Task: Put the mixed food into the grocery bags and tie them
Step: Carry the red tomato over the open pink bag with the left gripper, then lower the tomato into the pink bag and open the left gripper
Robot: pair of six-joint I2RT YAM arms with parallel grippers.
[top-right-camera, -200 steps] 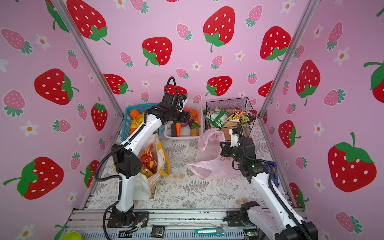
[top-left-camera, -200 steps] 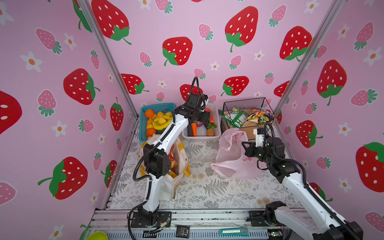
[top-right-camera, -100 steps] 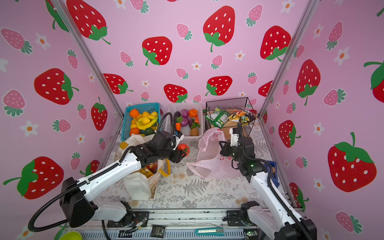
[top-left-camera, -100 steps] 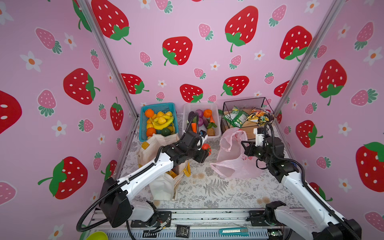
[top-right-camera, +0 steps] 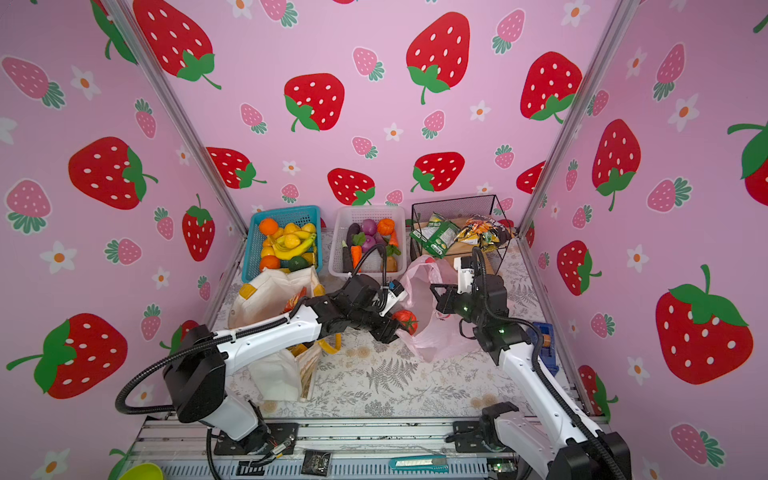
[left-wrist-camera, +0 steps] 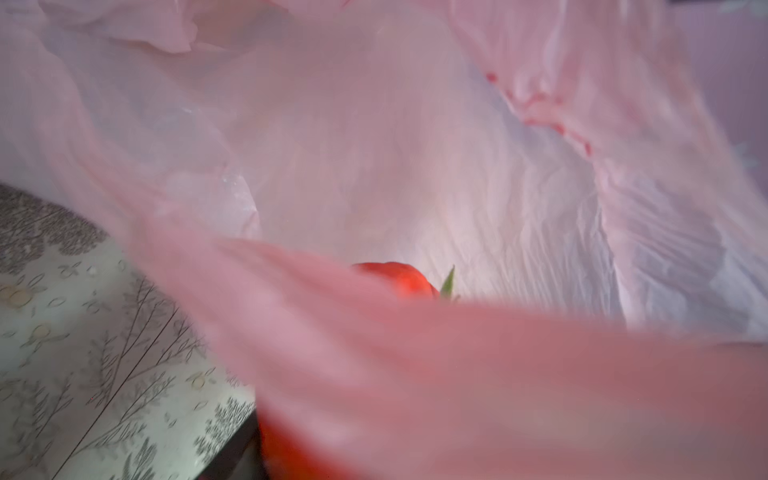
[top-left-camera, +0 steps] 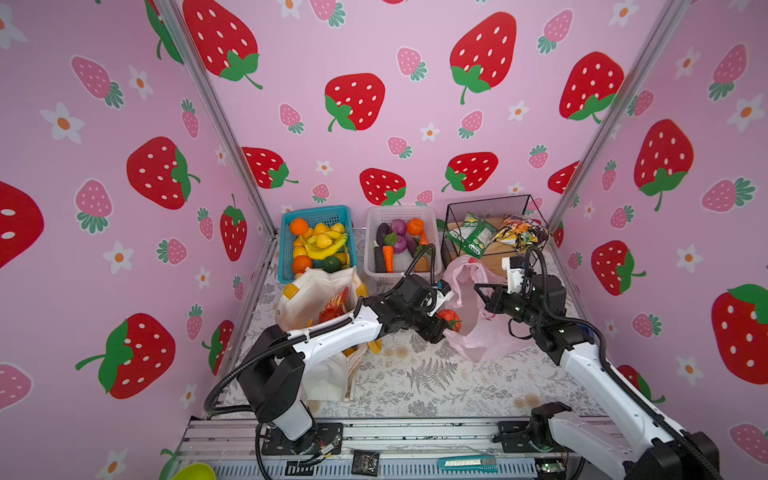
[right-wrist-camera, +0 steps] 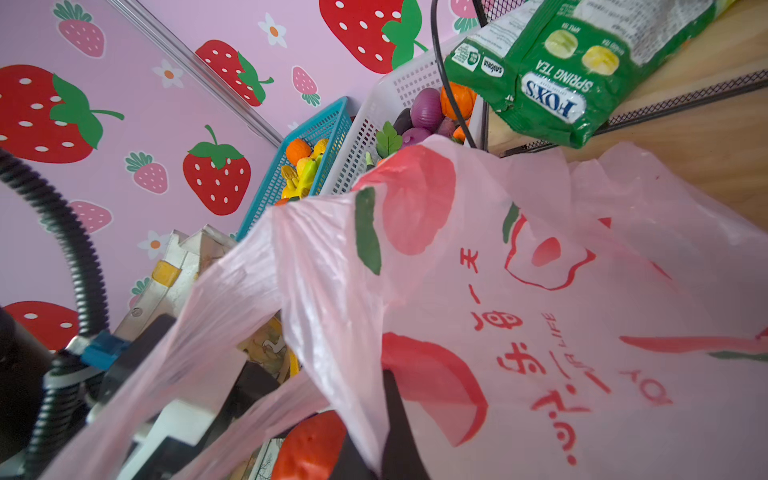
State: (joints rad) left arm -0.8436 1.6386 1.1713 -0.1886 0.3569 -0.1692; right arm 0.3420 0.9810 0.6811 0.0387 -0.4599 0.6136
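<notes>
Canvas tote [top-left-camera: 316, 291], cream with yellow straps, stood nearest on the fern-print mat [top-left-camera: 432, 374]. It was open at the top, with a red-orange snack packet [top-left-camera: 336, 302] showing in its mouth, and my left arm reached across above it.

Just beyond, my left gripper [top-left-camera: 445, 327] held the red tomato [top-left-camera: 451, 319], its fingers spread only as wide as the fruit. The tomato was at the mouth of the pink bag [top-left-camera: 478, 345], against the film of the near rim. From my left wrist I saw only the top of the tomato [left-wrist-camera: 395, 278] over a blurred fold of that rim, with the pale crumpled inside of the bag behind it.

The bag slumped on the mat between my two arms, its mouth facing my left gripper. My right gripper [top-left-camera: 478, 289] was pinched fully together on the bag's upper edge, holding it up. From my right wrist, one of its dark fingers [right-wrist-camera: 397, 419] lay against the film, which was printed with red fruit.

Farther back, three baskets stood in a row. The blue basket [top-left-camera: 284, 253] held bananas [top-left-camera: 326, 249] and oranges. The white basket [top-left-camera: 368, 249] held a carrot [top-left-camera: 387, 257] and purple vegetables. The wire basket [top-left-camera: 486, 205] held green packets [top-left-camera: 471, 237]. Behind them rose the strawberry wall [top-left-camera: 415, 104].
</notes>
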